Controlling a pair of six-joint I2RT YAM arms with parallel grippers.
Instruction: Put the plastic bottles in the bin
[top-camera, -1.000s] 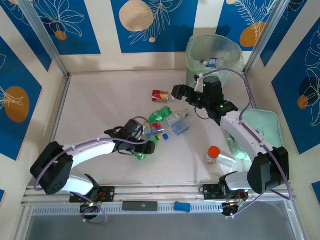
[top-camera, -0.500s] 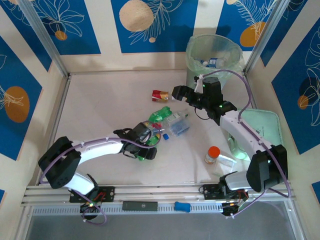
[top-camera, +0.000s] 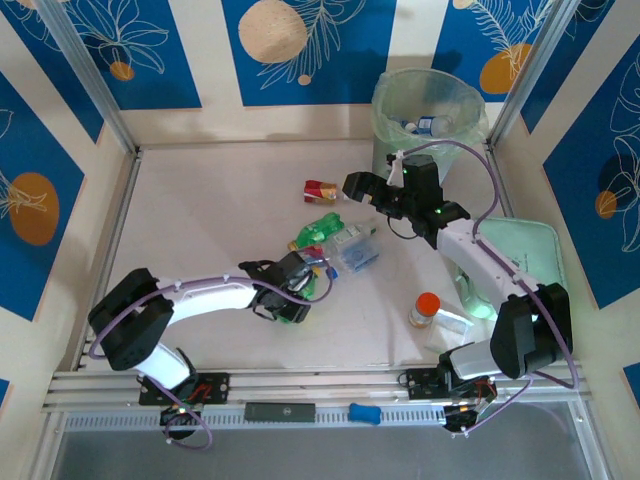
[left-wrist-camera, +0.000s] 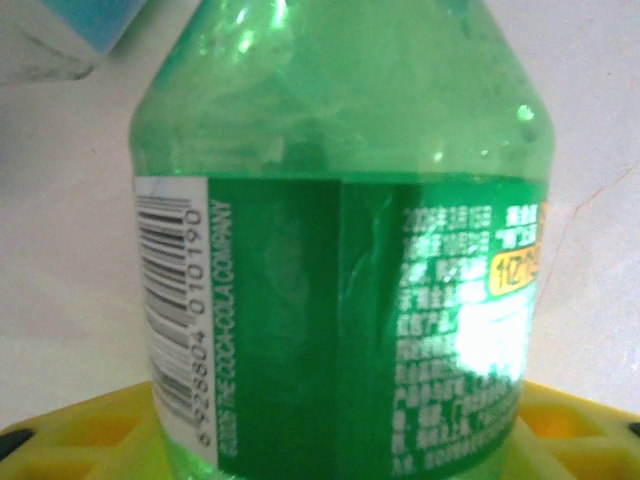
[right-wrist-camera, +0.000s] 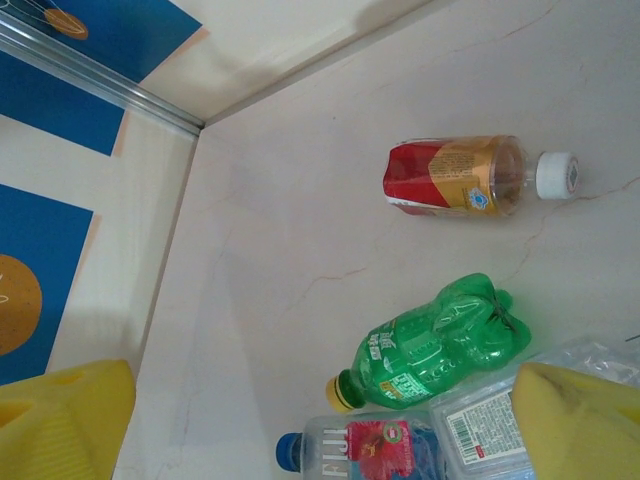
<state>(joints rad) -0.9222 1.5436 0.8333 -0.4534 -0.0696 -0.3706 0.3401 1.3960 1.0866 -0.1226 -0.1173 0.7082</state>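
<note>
Near the desk's centre, the left tool straddles a green bottle; whether it is clamped, I cannot tell. The right tool hangs open near the red-and-gold bottle. The bin stands at 1 o'clock. A loose hold on slick plastic could drop the bottle short.

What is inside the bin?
Inside the bin, the top view shows a few bottles with blue and white parts. The liner and the wall cover whatever lies deeper, so their number is unclear.
</note>
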